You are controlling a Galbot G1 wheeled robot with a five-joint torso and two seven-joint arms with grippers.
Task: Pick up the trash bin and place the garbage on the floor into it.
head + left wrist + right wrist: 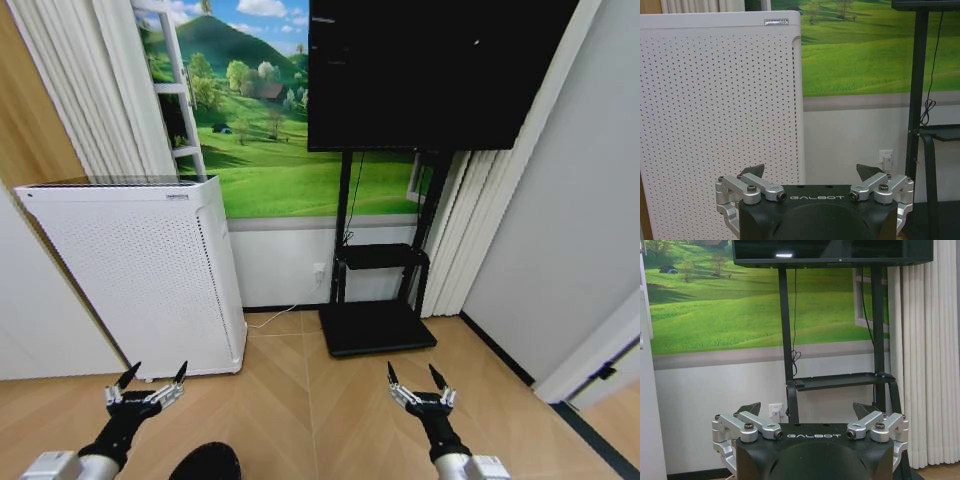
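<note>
Both grippers, left gripper (148,382) at lower left and right gripper (420,381) at lower right, hovered with fingers spread, empty, above the wooden floor (300,400). Neither bin nor litter lay nearby; a dark rounded shape (205,462) at the bottom edge was unidentifiable. Turning to search seemed wise.

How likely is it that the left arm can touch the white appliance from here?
Probably not: the left gripper, open, is held level well short of the white appliance, though nothing stands between them.
</note>
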